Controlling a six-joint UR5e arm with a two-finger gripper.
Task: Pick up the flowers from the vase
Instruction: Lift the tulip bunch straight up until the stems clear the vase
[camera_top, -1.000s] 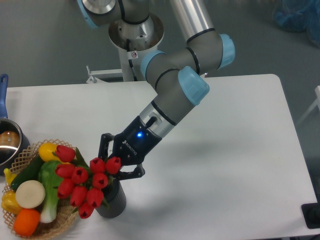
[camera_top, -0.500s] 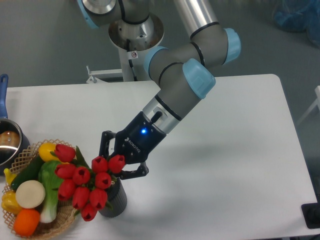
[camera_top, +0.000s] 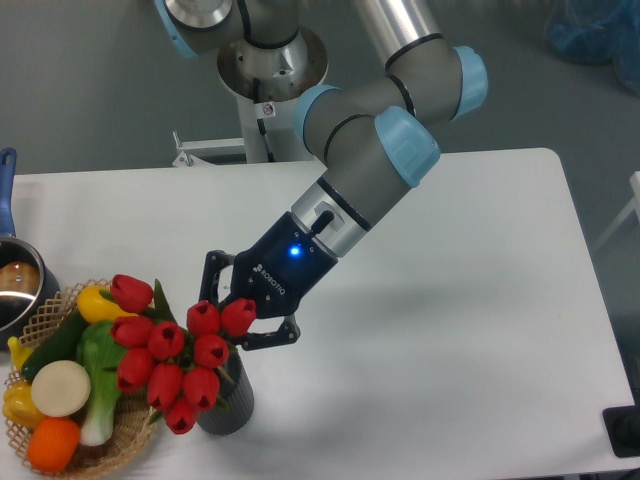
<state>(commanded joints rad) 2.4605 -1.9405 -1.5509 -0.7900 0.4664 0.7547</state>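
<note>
The flowers (camera_top: 170, 355), a bunch of red tulip buds with green leaves, lean to the left over the rim of the vase (camera_top: 230, 405). The vase is a short dark grey ribbed cylinder near the table's front edge. My gripper (camera_top: 228, 322) reaches down from the upper right, and its black fingers (camera_top: 268, 336) close around the bunch just above the vase mouth. The fingertips and the stems are hidden behind the buds. The lower buds hang in front of the vase's left wall.
A woven wicker basket (camera_top: 125, 440) with vegetables and fruit stands directly left of the vase, below the hanging buds. A metal pot (camera_top: 15, 290) with a blue handle sits at the far left edge. The arm's base stands behind the table.
The gripper has moved slightly up and right, and the bunch of flowers has risen with it. The vase has stayed on the table.
</note>
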